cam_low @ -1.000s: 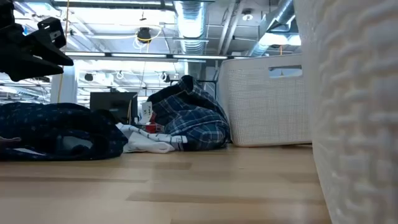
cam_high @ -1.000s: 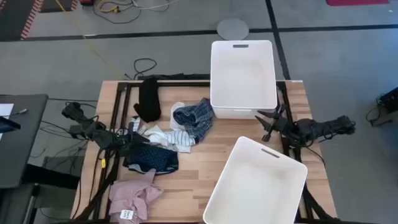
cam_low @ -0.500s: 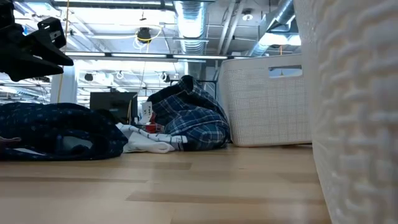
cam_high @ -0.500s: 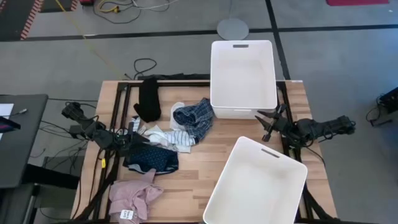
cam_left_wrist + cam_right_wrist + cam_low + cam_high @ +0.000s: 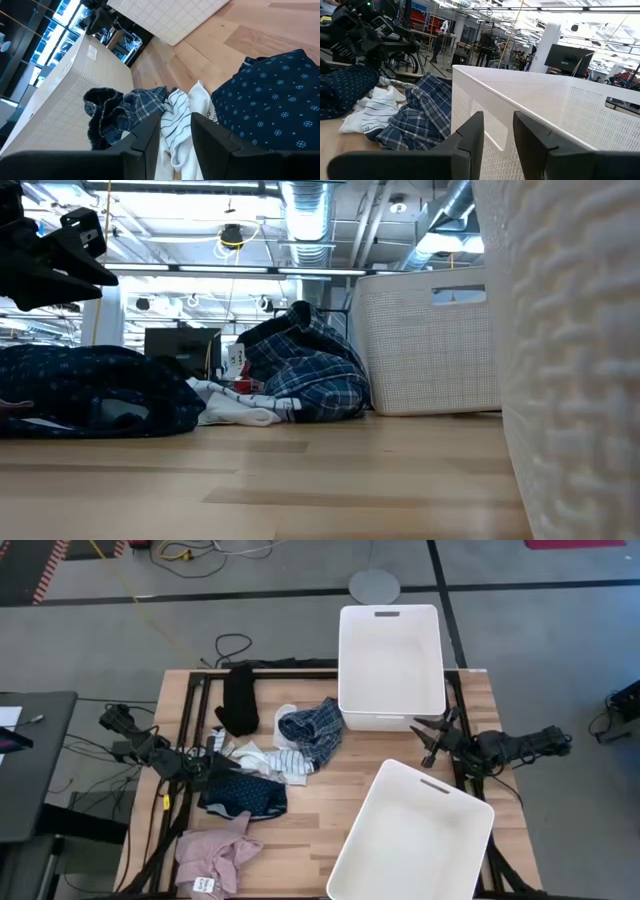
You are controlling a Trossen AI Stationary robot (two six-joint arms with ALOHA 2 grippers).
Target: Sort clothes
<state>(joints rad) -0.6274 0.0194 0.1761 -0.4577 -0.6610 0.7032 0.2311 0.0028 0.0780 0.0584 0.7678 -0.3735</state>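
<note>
I'm looking down on the counter (image 5: 330, 780) filling mid-frame, two white bins on its right half: one (image 5: 391, 665) at upper centre, one (image 5: 415, 837) angled at lower right, both showing nothing inside. Clothes are all sitting left of centre. Pink piece (image 5: 213, 855) lower left, navy dotted piece (image 5: 243, 793) above it, blue plaid shirt (image 5: 312, 732) bunched nearest the upper bin, black piece (image 5: 238, 700) running top-to-bottom at the counter's far edge, white and striped socks (image 5: 262, 757) tangled between navy and plaid.

Left pincer (image 5: 207, 766) is hovering just left of the socks, right over the navy piece's upper edge, fingers slightly spread, holding nothing. Right pincer (image 5: 428, 736) is waiting at centre-right between the bins, fingers spread, empty, pile well apart to its left.

I'm judging the left arm nearer: the pile is lying just right of and below it in the frame, the navy piece's long axis running left-right.
</note>
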